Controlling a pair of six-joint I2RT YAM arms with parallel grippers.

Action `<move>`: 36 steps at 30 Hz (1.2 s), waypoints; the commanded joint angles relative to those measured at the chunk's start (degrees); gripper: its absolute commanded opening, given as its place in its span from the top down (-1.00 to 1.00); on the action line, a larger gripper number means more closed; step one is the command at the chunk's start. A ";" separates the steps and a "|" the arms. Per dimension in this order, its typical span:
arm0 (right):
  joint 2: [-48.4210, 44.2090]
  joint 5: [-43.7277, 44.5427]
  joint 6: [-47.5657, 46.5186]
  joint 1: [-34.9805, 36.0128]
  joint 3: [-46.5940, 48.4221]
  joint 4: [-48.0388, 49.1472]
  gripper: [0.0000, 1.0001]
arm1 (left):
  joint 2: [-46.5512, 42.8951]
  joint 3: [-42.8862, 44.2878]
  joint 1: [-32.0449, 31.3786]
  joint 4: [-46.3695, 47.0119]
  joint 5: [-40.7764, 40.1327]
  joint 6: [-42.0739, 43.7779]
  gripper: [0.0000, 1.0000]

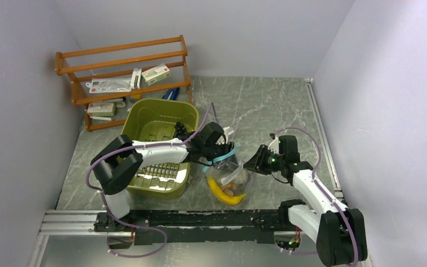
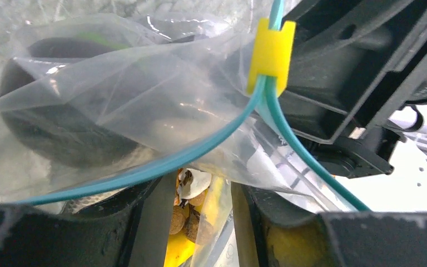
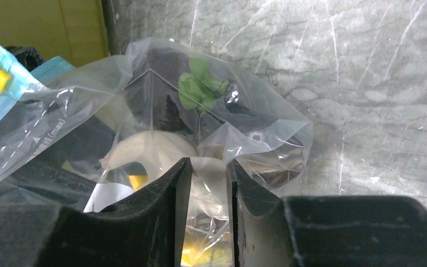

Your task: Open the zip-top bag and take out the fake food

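The zip-top bag (image 1: 232,167) hangs between the left gripper (image 1: 229,151) and the right gripper (image 1: 251,165), its mouth at the left one. The fake food (image 1: 225,194) lies inside, below both, seemingly on the table (image 1: 267,105). A bin (image 1: 144,119) sits left of the left gripper.

My bench is a grey marbled tabletop (image 1: 267,105) boxed in by plain lavender walls (image 1: 211,33) — evenly lit. At the back left stands my orange wooden rack (image 1: 123,78), with an olive-green crate (image 1: 161,102) just before it.
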 commanded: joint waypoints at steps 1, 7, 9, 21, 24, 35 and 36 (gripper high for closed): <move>0.79 -0.54 1.40 0.45 -2.18 0.11 0.44 | 0.43 -2.18 -0.23 8.23 6.73 -3.17 0.01; -0.39 2.18 1.44 0.43 -2.43 -2.36 0.49 | 0.67 -2.44 -0.13 9.02 7.37 -3.28 0.36; -1.43 2.96 1.11 0.47 -1.85 -3.75 0.50 | 0.73 -2.22 -0.13 7.76 6.43 -2.68 0.49; -6.71 15.04 1.53 0.38 4.65 -16.25 0.23 | -3.00 -0.78 -0.13 -1.22 -1.86 2.09 0.86; -8.21 17.10 3.58 0.36 5.90 -18.04 0.08 | -3.45 -0.41 -0.15 -2.53 -2.51 2.90 0.86; -6.95 7.79 3.18 0.34 2.64 -12.12 0.13 | -3.09 -3.39 -0.22 5.49 3.72 -0.38 -0.40; -6.96 6.65 3.12 0.38 2.31 -11.46 0.20 | -3.01 -3.55 -0.22 5.94 4.03 -0.77 -0.45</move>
